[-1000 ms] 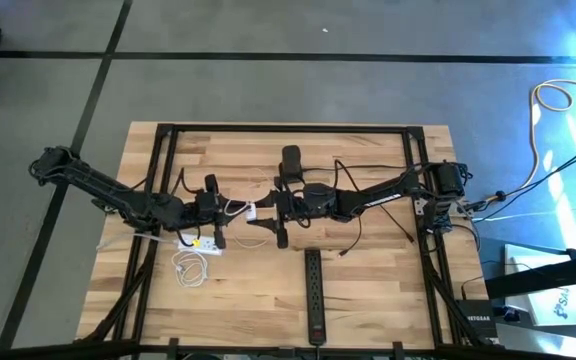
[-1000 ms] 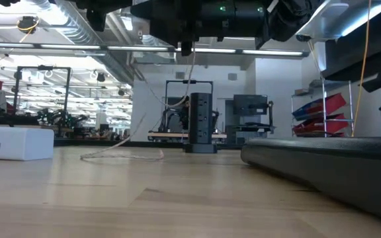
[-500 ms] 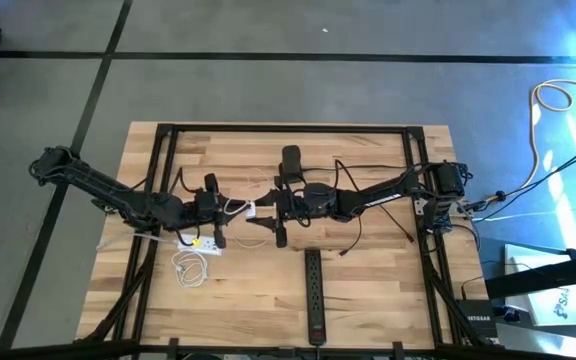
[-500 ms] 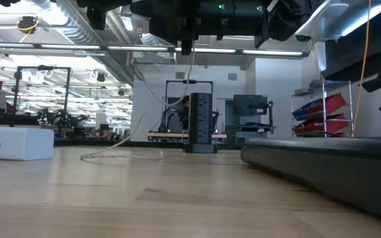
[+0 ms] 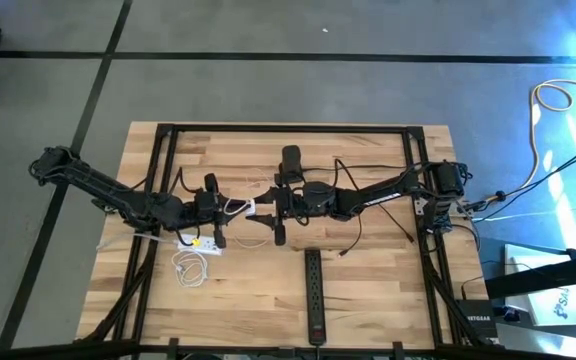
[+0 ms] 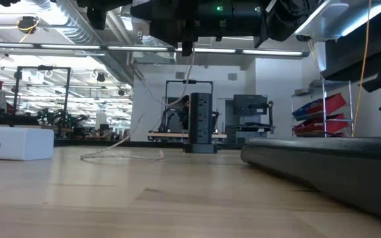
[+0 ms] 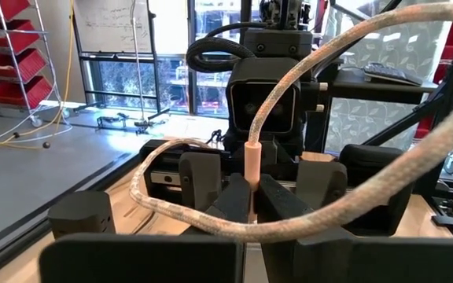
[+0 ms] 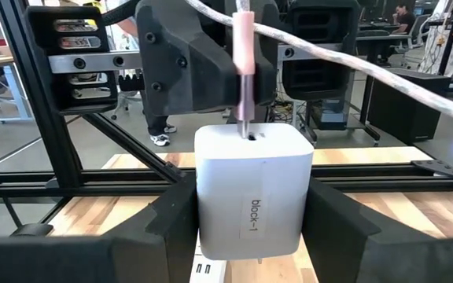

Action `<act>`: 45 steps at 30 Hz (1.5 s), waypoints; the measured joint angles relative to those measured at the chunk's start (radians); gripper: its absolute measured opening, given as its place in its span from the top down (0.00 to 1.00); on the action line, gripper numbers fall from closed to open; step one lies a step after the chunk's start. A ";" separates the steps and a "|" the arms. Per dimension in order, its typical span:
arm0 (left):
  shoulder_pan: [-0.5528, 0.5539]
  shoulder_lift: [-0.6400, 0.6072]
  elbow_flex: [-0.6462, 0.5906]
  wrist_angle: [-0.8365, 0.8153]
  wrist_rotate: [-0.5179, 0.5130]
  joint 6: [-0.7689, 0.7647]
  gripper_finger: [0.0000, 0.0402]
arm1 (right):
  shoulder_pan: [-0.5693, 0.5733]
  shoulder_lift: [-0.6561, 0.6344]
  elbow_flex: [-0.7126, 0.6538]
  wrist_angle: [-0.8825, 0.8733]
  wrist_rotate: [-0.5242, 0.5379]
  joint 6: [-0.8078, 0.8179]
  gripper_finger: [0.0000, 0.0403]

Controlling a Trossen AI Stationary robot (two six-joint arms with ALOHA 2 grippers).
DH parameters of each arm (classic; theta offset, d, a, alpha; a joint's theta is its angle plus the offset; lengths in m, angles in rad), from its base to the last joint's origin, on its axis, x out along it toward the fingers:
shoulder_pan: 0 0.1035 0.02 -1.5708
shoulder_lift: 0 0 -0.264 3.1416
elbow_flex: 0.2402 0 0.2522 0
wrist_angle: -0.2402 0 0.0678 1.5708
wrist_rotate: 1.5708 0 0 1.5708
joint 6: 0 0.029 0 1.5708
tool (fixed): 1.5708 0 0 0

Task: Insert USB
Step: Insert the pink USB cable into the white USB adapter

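Above the middle of the table (image 5: 368,290), the 2 pincers meet. The left pincer (image 7: 250,206) is closed on the plug (image 8: 244,59) of a pale braided cable (image 7: 352,47), gripping it just behind the tip. The right pincer (image 8: 250,228) is clamped on a white charger block (image 8: 252,192), jaws on its 2 flat sides, port facing the plug. In the right wrist view the tip appears to be at the port, perhaps slightly entered; how deep is hard to tell.

The plug is small, stiff and light, best held on its rigid collar; the cable is limp and gives no push. The block is smooth plastic and could slip or twist under pressure.

No containers are on the table.
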State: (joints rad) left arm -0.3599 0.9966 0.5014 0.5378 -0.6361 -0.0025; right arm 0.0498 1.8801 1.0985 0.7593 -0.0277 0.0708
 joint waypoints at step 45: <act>0.001 0.000 0.001 -0.005 0.008 -0.013 1.00 | 0.000 0.001 0.001 0.011 -0.011 0.003 0.58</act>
State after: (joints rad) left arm -0.3588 0.9966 0.5026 0.5332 -0.6285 -0.0157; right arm 0.0498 1.8812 1.0992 0.7704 -0.0384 0.0734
